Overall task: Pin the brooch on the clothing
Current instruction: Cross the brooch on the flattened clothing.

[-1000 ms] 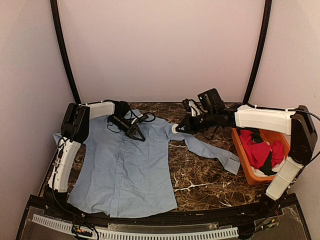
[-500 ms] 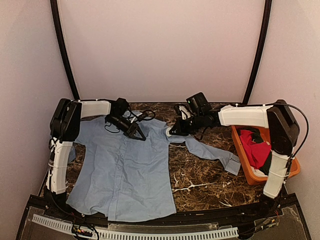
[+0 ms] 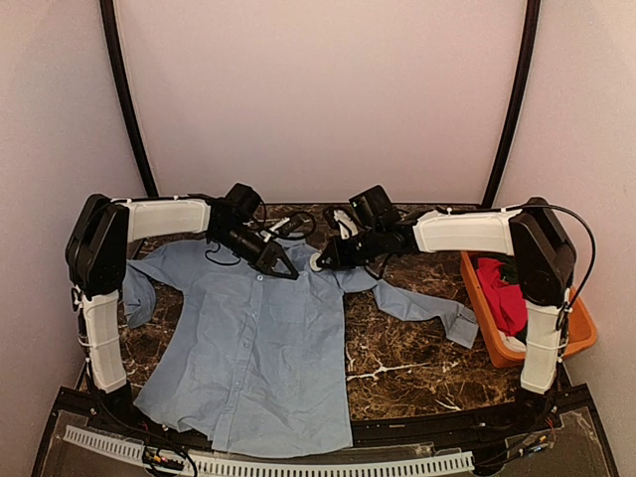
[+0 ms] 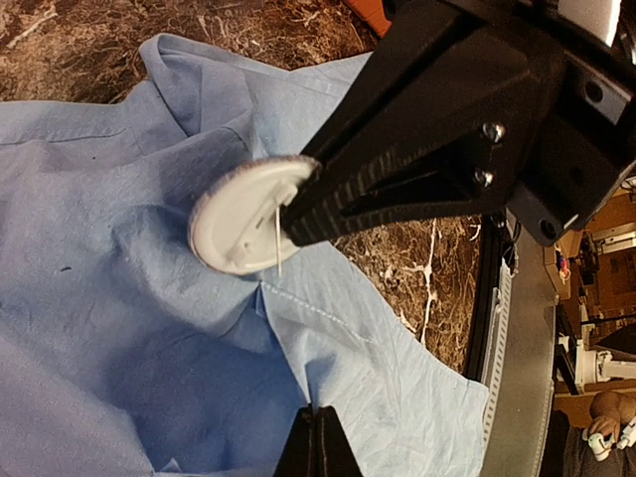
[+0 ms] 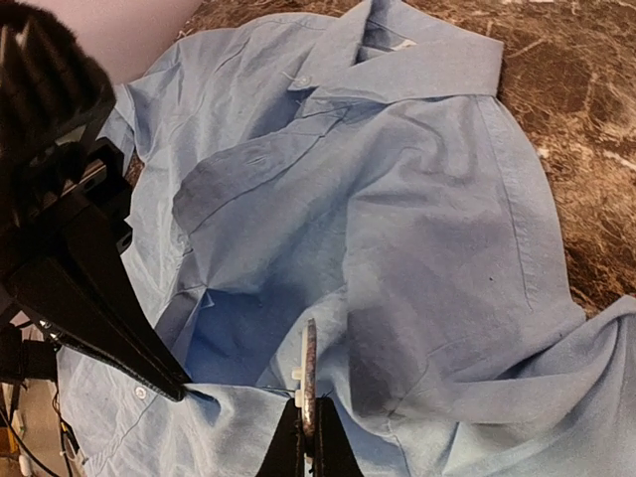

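The light blue shirt (image 3: pixel 248 338) lies spread on the marble table, collar at the far side. My left gripper (image 3: pixel 288 272) is shut on a pinched fold of the shirt's front edge (image 4: pixel 316 397) and lifts it. My right gripper (image 3: pixel 323 263) is shut on the brooch (image 3: pixel 316 262), a round white disc. In the left wrist view the brooch (image 4: pixel 243 217) shows its white back with the thin pin pointing down, just above the cloth. In the right wrist view the brooch (image 5: pixel 308 376) is edge-on between my fingers, close above the shirt (image 5: pixel 417 199), next to the left fingers (image 5: pixel 99 308).
An orange bin (image 3: pixel 571 343) with a red garment (image 3: pixel 502 298) stands at the right edge of the table. The shirt's right sleeve (image 3: pixel 422 308) stretches toward it. Dark marble table (image 3: pixel 407 368) shows beside the shirt. Black cables (image 3: pixel 288 231) lie near the collar.
My right gripper has carried the brooch leftward from beside the shoulder to over the shirt's front. My left gripper has risen with the pinched cloth, and the shirt has shifted and bunched.
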`<state>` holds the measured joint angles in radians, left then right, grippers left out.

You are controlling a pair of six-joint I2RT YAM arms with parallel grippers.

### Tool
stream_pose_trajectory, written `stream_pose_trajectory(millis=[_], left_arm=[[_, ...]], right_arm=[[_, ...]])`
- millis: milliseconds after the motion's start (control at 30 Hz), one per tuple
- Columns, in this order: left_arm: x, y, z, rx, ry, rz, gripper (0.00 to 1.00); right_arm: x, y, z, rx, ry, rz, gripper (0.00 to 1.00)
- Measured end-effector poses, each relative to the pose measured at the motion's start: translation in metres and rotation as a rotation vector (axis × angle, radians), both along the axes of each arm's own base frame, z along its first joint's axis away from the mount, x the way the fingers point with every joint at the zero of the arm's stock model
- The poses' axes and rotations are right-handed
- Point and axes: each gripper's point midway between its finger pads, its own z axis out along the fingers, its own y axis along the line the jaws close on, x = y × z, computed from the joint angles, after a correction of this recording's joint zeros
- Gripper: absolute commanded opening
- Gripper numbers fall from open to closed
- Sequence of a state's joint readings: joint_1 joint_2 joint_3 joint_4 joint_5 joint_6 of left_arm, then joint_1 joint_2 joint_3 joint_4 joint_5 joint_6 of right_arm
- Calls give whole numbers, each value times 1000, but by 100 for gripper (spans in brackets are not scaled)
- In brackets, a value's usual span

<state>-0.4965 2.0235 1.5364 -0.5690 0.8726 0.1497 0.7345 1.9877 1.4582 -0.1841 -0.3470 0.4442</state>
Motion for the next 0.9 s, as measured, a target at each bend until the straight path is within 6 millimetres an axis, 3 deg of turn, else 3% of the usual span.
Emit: stream_pose_trajectory(millis=[267, 533, 900], left_arm=[[-2, 4, 15, -5, -31, 29, 1], [-7, -2, 15, -4, -34, 13, 1], [-8, -2, 15, -2, -35, 13, 1]], right_arm=[[-25, 8, -1, 7, -53, 118, 0], [-39, 12, 6, 54, -110, 192, 0], [-30, 9, 10, 39, -153, 153, 0]])
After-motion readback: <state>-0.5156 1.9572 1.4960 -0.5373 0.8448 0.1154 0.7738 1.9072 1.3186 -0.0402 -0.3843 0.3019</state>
